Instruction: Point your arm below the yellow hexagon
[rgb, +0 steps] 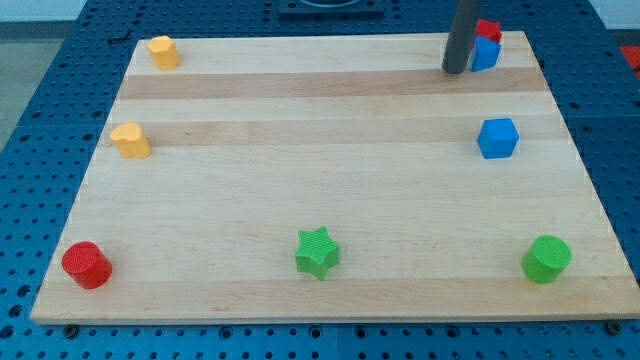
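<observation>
Near edge of the bench (330, 300): red cylinder (87, 265) at the view's bottom left, green star (318, 252) at bottom centre, green cylinder (547, 259) at bottom right. None of them matter for this job.

Middle band: yellow heart-like block (130, 140) on the view's left, blue cube (498, 138) on the right.

Far edge: yellow hexagon (163, 51), the target, sits in the view's top left corner. At the top right, a second blue block (487, 54) with a red block (488, 29) just behind it, shapes unclear.

My tip (456, 71) rests on the wood just left of that blue and red pair, maybe touching the blue one; cannot tell.

Tool: a plain rod, no jaws, so nothing to open, and it holds nothing.

Progress: I judge the task barely begun. The tip is well apart from the hexagon, across the whole bench width. Left to do: travel toward the view's left and stop just below the hexagon, above the heart-like block.

Containers: none seen.
</observation>
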